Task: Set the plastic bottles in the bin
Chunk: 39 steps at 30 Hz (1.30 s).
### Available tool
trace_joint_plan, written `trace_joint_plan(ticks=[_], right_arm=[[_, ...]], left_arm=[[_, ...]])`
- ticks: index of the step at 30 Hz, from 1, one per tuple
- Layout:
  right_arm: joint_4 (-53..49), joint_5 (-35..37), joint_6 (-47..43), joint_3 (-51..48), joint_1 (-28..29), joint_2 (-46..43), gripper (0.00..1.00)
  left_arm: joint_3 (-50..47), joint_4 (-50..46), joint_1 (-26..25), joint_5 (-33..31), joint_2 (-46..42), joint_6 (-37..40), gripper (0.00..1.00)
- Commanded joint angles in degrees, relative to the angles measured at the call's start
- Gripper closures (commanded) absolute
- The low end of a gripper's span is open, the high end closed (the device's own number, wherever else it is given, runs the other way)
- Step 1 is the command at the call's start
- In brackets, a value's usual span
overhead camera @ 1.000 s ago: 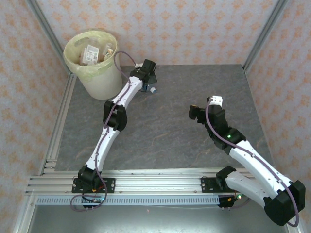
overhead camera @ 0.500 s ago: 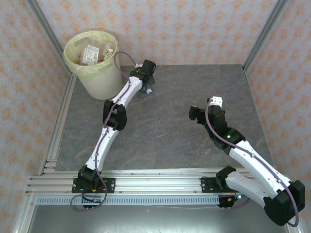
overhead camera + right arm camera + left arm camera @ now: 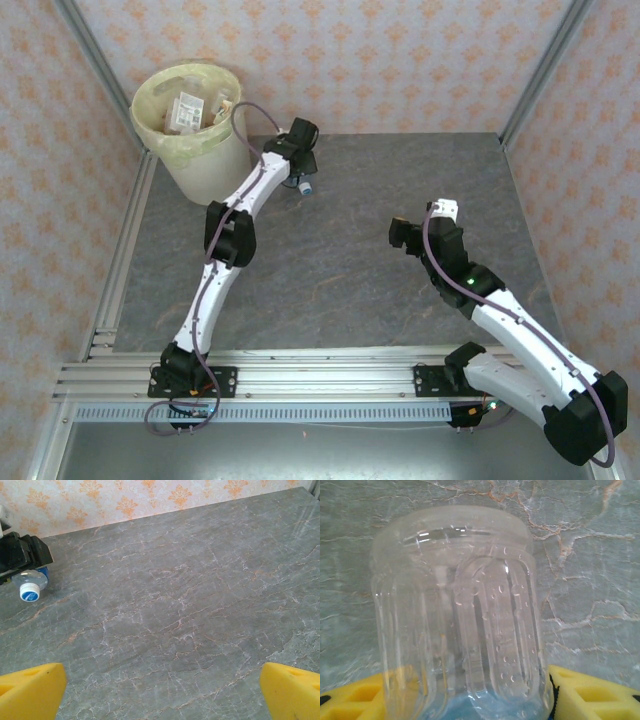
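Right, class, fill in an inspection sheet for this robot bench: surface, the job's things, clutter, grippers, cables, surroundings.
Surface: grey veined tabletop, one bottle on it.
Job's things: clear bottle with a white cap, on its side near the bin; more bottles inside the bin's liner.
Clutter: nothing seen.
Grippers: left gripper shut on the clear bottle; right gripper open, holding nothing.
Cables: purple cable on each arm, the left one looping by the bin's rim.
Surroundings: orange-patterned walls; aluminium frame rails.
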Motion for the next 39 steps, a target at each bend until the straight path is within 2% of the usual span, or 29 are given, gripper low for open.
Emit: trace_joint_plan(ticks=[1, 5, 11, 14, 17, 23, 28, 34, 39], right_arm=[[1.96, -5.33, -0.91, -1.44, -0.43, -1.77, 0.01], [4.63, -9.8, -0.8, -2.25, -0.43, -1.85, 0.01], [9.01, -13.0, -0.18, -2.35, -0.43, -2.05, 0.01], [10.04, -11.21, 0.04, -2.17, -0.4, -2.05, 0.01], [11.28, -12.65, -0.32, -2.08, -0.43, -2.43, 0.01], [15.26, -21.35, -1.98, -2.84, -0.43, -4.34, 0.01], [22.3, -28.04, -3.96, -5.44, -0.36, -6.47, 0.01], [25.26, -30.64, -5.42, -5.35, -0.34, -6.35, 0.01], [25.27, -30.76, -5.97, -4.93, -0.29, -5.58, 0.01]], left_arm=[[-5.4, 2.47, -1.57, 0.08, -9.33, 2.89, 0.47], [-13.21, 6.19, -3.22, 0.33, -18.07, 4.19, 0.47], [-18.33, 7.88, -4.38, 0.98, -29.28, 5.81, 0.48], [-18.37, 7.49, -4.2, -0.76, -33.0, 8.01, 0.48], [-16.37, 5.97, -3.6, -1.05, -34.95, 10.98, 0.47], [-10.69, 0.18, 0.06, -1.84, -36.64, 16.44, 0.47], [-12.83, 0.46, 3.01, -0.93, -41.66, 20.57, 0.47], [-16.35, 3.36, 7.43, 2.54, -46.19, 24.0, 0.47], [-12.7, 2.53, 12.43, 5.81, -45.24, 26.29, 0.47]])
